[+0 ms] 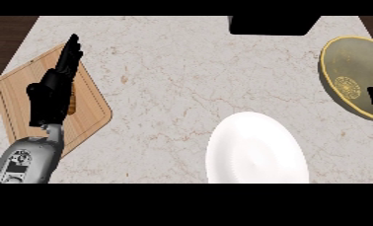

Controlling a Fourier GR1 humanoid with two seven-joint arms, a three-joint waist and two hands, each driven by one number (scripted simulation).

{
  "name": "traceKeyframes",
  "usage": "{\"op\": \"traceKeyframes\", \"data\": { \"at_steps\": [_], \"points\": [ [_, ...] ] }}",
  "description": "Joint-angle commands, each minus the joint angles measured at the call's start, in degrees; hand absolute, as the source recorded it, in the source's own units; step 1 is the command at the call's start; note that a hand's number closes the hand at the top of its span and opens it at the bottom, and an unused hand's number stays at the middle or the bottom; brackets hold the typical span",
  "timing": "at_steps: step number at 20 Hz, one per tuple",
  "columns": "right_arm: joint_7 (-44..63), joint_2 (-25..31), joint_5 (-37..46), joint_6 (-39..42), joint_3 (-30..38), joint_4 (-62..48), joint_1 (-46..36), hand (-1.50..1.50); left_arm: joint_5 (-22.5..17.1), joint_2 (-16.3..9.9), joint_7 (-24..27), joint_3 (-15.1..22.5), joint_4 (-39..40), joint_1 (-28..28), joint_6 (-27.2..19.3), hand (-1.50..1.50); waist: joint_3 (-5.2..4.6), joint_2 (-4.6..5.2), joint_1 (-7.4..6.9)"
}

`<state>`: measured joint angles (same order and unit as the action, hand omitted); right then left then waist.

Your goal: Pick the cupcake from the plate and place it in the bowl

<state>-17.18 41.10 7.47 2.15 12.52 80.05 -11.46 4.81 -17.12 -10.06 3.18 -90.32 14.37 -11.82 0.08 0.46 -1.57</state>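
The white plate (255, 152) lies at the counter's front centre with nothing on it. At the right edge an olive bowl (342, 57) with a yellow rim is partly cut off. Inside it is a small round yellow printed decoration. My left hand (53, 94) rests open at the far left, fingers straight and pointing away, far from both plate and bowl. A dark sliver (370, 95) at the right edge beside the bowl may be my right hand; too little of it shows.
A wooden cutting board (91, 114) lies under my left hand, with a small brownish thing (73, 105) mostly hidden behind the hand. A black block (273, 24) stands at the back edge. Pale marble counter (175, 77) spreads between board, plate and bowl.
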Motion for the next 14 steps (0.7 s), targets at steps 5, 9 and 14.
{"op": "traceKeyframes", "data": {
  "at_steps": [5,9,14],
  "points": [
    [-9.68,-1.39,13.26,-10.71,-2.25,-29.04,-17.56,1.50,-0.62,0.09,2.23,-1.19,0.67,-0.92,1.37,0.00,0.03,0.36,-1.49],
    [-15.83,-2.31,12.89,-9.99,-0.74,-43.94,-22.46,1.50,-0.15,0.84,0.33,-0.20,1.21,2.08,1.81,0.00,0.16,0.81,-1.90],
    [-16.58,-2.67,12.75,-1.99,-1.47,-54.08,-28.85,-1.50,0.00,0.46,-1.03,-0.68,-0.37,1.99,1.94,0.00,0.17,0.70,-2.07]
  ]
}}
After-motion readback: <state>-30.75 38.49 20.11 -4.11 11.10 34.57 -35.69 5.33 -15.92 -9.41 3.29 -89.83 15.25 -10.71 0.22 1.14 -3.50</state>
